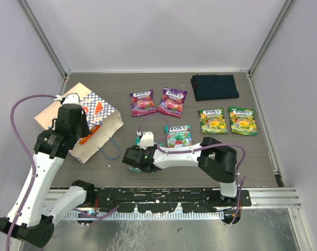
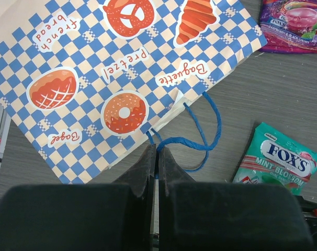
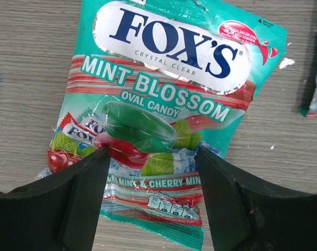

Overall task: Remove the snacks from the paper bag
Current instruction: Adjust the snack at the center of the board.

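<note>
Risk: your right gripper [image 3: 153,157] is spread and straddles the lower half of the glossy Fox's Mint Blossom packet [image 3: 174,68], which lies flat on the tabletop [image 3: 33,78]. If it closes like this, it may skate off the film or only crumple it. The left gripper [image 2: 157,154] is pressed together at the paper bag [image 2: 122,63] mouth.

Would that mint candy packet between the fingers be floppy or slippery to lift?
Probably floppy: the mint candy packet is thin, wrinkled film. Likely slippery too, since its surface is glossy. Lying flat, it shouldn't roll.
</note>
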Controlling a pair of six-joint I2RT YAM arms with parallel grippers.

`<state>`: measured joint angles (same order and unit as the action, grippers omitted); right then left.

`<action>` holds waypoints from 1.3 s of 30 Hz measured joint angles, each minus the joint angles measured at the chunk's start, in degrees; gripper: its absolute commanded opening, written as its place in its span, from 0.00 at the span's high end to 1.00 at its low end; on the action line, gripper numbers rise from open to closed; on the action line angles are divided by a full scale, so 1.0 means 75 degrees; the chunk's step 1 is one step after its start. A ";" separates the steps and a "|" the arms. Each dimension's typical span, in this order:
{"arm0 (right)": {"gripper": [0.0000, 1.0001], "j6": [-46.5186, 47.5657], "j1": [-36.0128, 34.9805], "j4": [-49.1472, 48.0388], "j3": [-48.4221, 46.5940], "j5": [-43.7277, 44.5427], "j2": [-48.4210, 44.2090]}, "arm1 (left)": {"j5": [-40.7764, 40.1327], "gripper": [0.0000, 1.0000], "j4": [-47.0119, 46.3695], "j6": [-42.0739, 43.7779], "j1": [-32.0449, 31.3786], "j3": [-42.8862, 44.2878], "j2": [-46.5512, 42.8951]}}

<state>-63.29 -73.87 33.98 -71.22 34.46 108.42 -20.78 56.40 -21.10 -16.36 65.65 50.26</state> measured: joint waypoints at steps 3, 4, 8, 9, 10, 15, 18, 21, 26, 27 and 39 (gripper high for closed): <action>0.27 -0.0038 0.0009 -0.0117 -0.0061 -0.0061 0.0061 | -0.0003 1.00 0.0003 -0.0009 0.0000 0.0000 0.0000; 0.27 -0.0035 0.0015 -0.0128 -0.0061 -0.0064 0.0064 | 0.0000 1.00 0.0003 -0.0009 0.0000 0.0000 0.0000; 0.27 0.0420 0.0096 -0.0219 -0.0061 -0.0050 0.0064 | 0.0000 1.00 0.0003 -0.0009 0.0000 -0.0006 -0.0006; 0.27 0.0729 0.0122 -0.0309 -0.0061 -0.0052 0.0064 | 0.0000 1.00 0.0003 -0.0012 0.0000 -0.0009 -0.0006; 0.27 0.1107 0.0160 -0.0414 -0.0061 -0.0061 0.0067 | 0.0003 1.00 0.0003 -0.0017 0.0000 -0.0015 -0.0006; 0.22 0.3054 0.0490 -0.0880 -0.0090 0.0026 0.0064 | 0.0032 1.00 0.0015 -0.0038 0.0000 -0.0023 -0.0003; 0.22 0.3780 0.0609 -0.0906 -0.0044 0.0108 -0.0128 | 0.0029 1.00 0.0061 -0.0038 0.0000 -0.0023 -0.0003; 0.26 0.4074 0.0659 -0.1049 0.0332 -0.0009 -0.0901 | 0.0026 1.00 0.0099 -0.0038 0.0000 -0.0023 -0.0006; 0.29 0.3911 0.0423 -0.1507 0.0734 -0.0230 -0.2247 | 0.0029 1.00 0.0114 -0.0041 0.0000 -0.0023 0.0006; 0.30 0.3821 0.0353 -0.1603 0.0746 -0.0233 -0.2352 | 0.0029 1.00 0.0114 -0.0041 0.0000 -0.0023 0.0017; 0.33 0.2588 0.0216 -0.1996 0.1912 -0.0764 -0.1536 | -0.0006 1.00 0.0128 -0.0038 0.0000 -0.0029 0.0044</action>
<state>-43.88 -72.25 19.00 -56.88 28.73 96.90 -20.82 57.36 -21.39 -16.36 65.43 50.59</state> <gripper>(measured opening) 0.680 0.009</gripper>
